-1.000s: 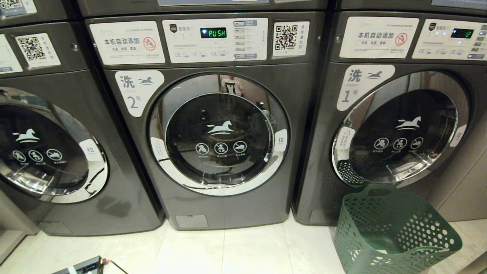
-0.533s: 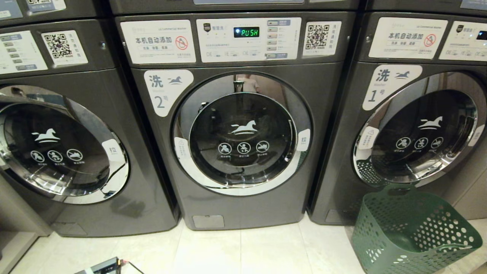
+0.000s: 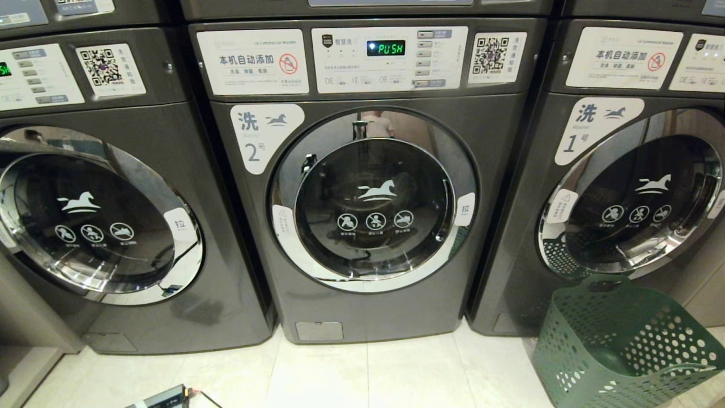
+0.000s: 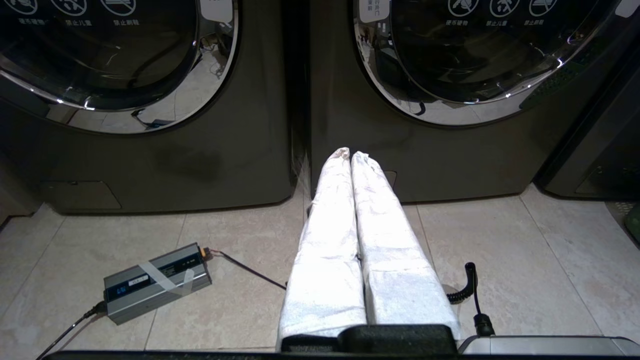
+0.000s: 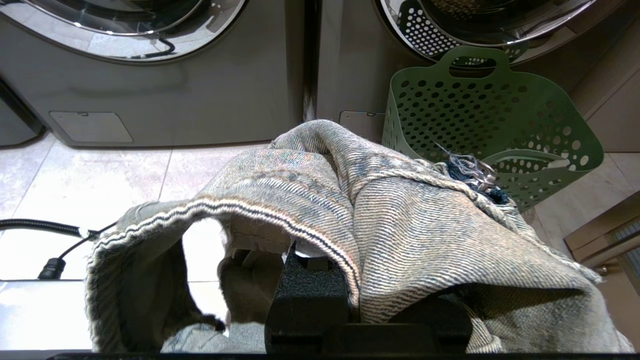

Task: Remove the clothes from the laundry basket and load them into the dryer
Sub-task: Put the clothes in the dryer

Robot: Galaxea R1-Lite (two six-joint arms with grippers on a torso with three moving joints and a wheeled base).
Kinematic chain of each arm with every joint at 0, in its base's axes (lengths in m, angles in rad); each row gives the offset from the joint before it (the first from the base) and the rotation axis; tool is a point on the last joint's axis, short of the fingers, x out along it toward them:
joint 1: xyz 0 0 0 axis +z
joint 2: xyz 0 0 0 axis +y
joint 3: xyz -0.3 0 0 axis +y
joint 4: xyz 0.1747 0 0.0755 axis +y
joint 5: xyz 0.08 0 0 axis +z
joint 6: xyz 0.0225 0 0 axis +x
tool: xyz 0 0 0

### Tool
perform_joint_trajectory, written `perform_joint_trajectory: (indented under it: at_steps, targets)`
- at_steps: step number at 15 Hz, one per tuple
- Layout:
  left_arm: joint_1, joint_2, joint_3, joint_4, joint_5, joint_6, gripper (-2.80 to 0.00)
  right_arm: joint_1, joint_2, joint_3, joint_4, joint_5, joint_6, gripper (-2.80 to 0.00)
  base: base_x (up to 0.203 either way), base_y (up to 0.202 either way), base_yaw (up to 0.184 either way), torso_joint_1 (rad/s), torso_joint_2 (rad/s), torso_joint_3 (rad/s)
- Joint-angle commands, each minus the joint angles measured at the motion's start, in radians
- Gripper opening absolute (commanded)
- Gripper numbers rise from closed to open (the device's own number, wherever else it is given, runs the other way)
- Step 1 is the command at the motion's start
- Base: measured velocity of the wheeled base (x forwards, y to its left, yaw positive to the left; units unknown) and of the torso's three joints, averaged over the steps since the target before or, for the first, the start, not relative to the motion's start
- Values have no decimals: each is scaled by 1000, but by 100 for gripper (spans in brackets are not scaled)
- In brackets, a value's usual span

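Since the earlier frame the whole head view has slid to the right, so the camera has turned leftward and the machines themselves have not moved. Nearest the robot, the left hand (image 4: 350,156) points at the floor in its wrist view, its two white-wrapped fingers (image 4: 330,220) pressed together with nothing between them. The right hand (image 5: 306,260) is clenched on a striped, denim-like garment (image 5: 390,215), which drapes over it and hides the fingertips. On the pale tiled floor (image 3: 408,374) a small grey power box (image 3: 164,398) with a cable lies at the lower left of the head view. At the lower right stands the green perforated laundry basket (image 3: 623,340), tilted, just in front of the right-hand machine; what little of its inside shows looks bare. Behind, three dark grey front-loading machines stand side by side. The middle machine (image 3: 368,170), labelled 2, fills the centre of the frame, its round glass door (image 3: 374,207) closed and its green display (image 3: 385,48) reading PUSH. The right-hand machine (image 3: 628,170), labelled 1, and the left-hand machine (image 3: 113,198) also have their doors closed.
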Motion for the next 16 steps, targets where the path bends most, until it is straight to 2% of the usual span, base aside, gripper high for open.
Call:
perform_joint_trajectory:
  at_steps: [1, 3, 16]
  targets:
    - [0, -1, 0, 0, 1, -1, -280, 1, 0, 0, 3, -2, 0, -280, 0, 0, 0, 0, 0, 0]
    - [0, -1, 0, 0, 1, -1, -280, 1, 0, 0, 3, 0, 2, -280, 103, 0, 0, 3, 8, 7]
    - [0, -1, 0, 0, 1, -1, -280, 0, 0, 0, 3, 0, 2, -280, 196, 0, -1, 3, 3, 3]
